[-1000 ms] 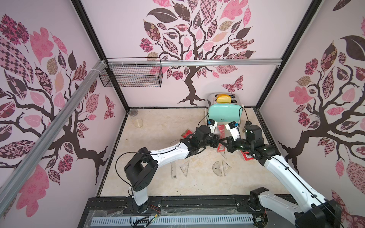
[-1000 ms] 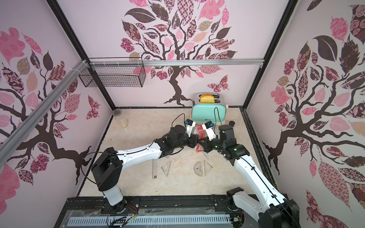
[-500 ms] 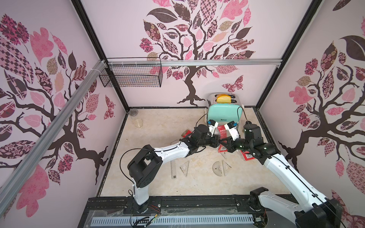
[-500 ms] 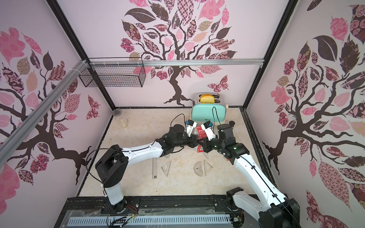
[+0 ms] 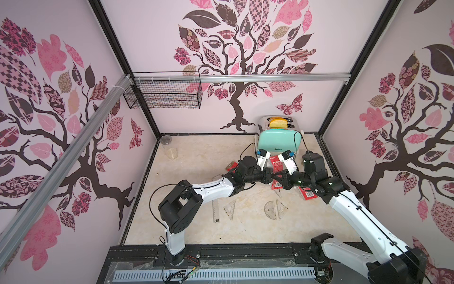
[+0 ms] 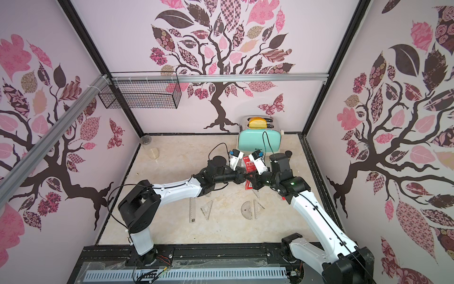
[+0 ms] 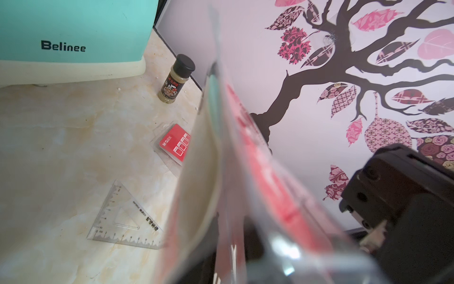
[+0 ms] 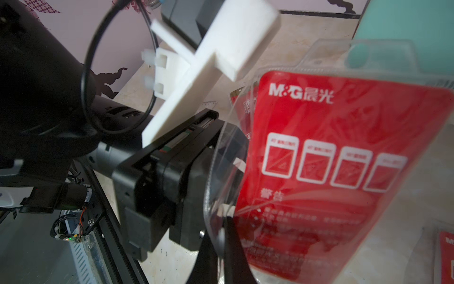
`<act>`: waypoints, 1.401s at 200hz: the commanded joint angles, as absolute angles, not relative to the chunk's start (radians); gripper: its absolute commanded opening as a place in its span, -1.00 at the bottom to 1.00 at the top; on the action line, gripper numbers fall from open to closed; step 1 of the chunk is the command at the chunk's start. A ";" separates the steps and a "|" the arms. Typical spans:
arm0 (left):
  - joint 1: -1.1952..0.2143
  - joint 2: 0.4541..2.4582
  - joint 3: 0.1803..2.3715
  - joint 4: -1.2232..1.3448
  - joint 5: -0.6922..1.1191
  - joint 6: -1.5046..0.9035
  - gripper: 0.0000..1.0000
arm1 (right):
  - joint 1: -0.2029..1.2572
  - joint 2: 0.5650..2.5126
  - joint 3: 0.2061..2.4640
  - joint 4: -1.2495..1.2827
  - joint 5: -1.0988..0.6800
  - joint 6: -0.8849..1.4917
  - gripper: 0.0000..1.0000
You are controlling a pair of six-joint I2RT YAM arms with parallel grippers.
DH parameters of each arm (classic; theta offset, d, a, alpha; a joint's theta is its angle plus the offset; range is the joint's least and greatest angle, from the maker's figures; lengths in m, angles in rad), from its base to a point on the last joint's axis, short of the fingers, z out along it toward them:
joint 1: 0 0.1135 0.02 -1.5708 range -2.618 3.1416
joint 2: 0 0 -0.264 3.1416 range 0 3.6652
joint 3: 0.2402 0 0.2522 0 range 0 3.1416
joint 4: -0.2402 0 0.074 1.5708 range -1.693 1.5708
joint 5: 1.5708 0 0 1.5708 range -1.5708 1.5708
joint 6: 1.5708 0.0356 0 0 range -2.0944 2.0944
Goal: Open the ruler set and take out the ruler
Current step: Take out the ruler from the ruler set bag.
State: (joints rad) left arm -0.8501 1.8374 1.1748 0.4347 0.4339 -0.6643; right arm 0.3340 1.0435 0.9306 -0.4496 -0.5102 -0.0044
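Observation:
The ruler set (image 5: 276,165) is a red card in a clear plastic sleeve, held upright above the table in front of the toaster in both top views (image 6: 250,165). My left gripper (image 5: 274,176) and right gripper (image 5: 280,178) meet tip to tip at its lower edge. In the right wrist view the red ruler set (image 8: 331,152) fills the right half of the frame. There my right gripper (image 8: 221,246) pinches the clear rim, and the left gripper (image 8: 196,157) clamps the clear flap beside it. The left wrist view shows the ruler set (image 7: 248,172) edge-on between my left gripper's (image 7: 231,260) jaws. I cannot make out the ruler inside.
A mint toaster (image 5: 278,142) stands just behind the grippers, with a spice jar (image 7: 175,78) at its right. On the table lie a clear straightedge (image 5: 215,211), set squares (image 5: 229,207), a protractor (image 5: 269,209) and another red pack (image 5: 308,193). A plastic cup (image 5: 172,153) sits at the back left.
The left arm's elbow has shifted slightly right, toward the middle of the table. Both grippers have stayed on the ruler set at nearly the same spot.

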 commanded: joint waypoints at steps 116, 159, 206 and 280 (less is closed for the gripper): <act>-0.836 1.796 1.104 0.672 0.506 -0.737 -0.40 | 0.390 1.048 0.974 -0.417 -0.683 -0.021 -1.00; -0.837 1.811 1.107 0.660 0.494 -0.729 -0.57 | 0.393 1.035 0.970 -0.394 -0.726 -0.015 -1.00; -0.836 1.815 1.112 0.692 0.508 -0.742 -0.51 | 0.395 1.037 0.959 -0.382 -0.749 -0.011 -1.00; -0.836 1.767 1.076 0.655 0.453 -0.693 -1.00 | 0.396 1.007 0.954 -0.394 -0.649 0.000 -1.00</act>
State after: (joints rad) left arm -0.8257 1.8091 1.0927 0.6670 0.5037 -0.7315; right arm 0.3641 1.0336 0.9421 -0.3988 -0.6243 -0.0036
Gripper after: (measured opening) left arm 0.053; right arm 0.072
